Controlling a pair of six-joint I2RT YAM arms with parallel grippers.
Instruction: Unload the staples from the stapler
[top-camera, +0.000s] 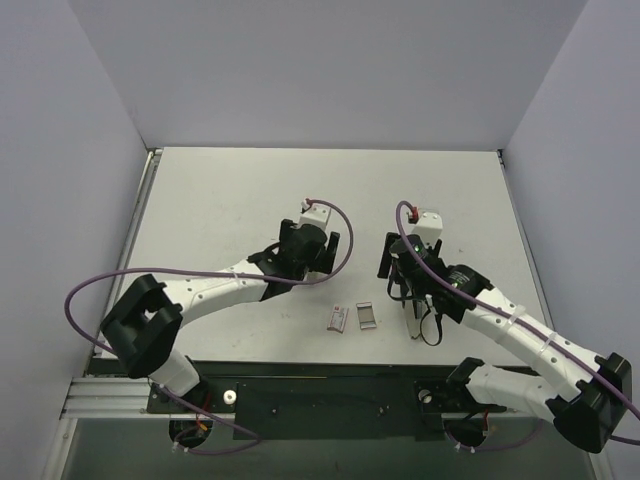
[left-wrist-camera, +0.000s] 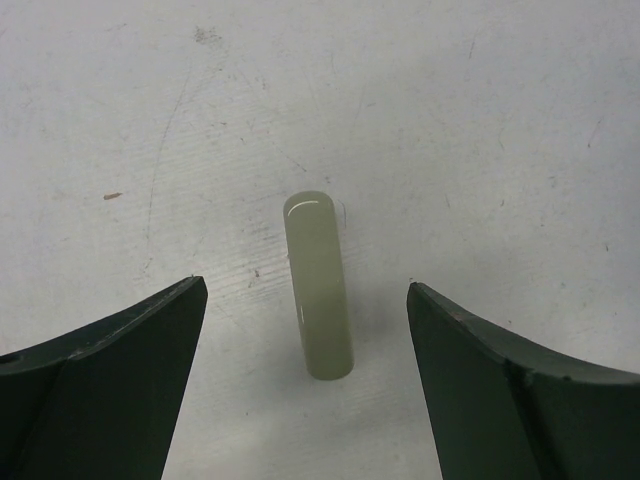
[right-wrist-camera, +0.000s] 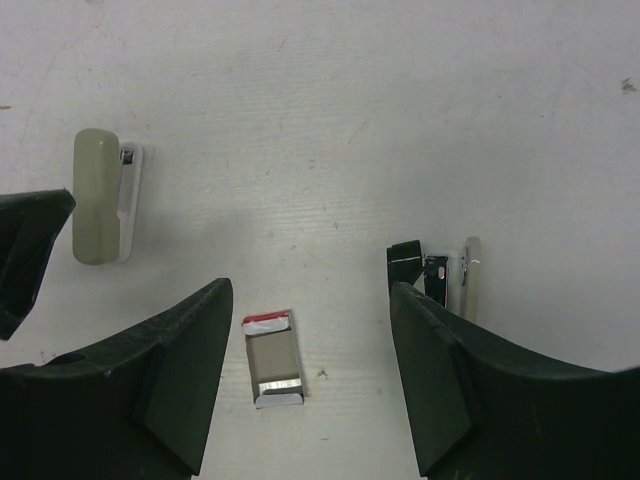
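Note:
The stapler (right-wrist-camera: 438, 278), olive-grey with a white base, lies on the table at the left of the right wrist view. From above, the stapler (top-camera: 413, 322) shows as a pale sliver just below my left gripper. In its own view the right gripper (right-wrist-camera: 310, 290) hangs open over the table with only a small staple box (right-wrist-camera: 273, 358) below the gap. My left gripper (left-wrist-camera: 306, 285) is wide open, its fingers on either side of the stapler without touching it. No loose staples show.
The stapler has a white strip along one side. Two small flat pieces (top-camera: 338, 318) (top-camera: 367, 316) lie between the arms near the table's front edge. Grey walls close off the table at the back and both sides.

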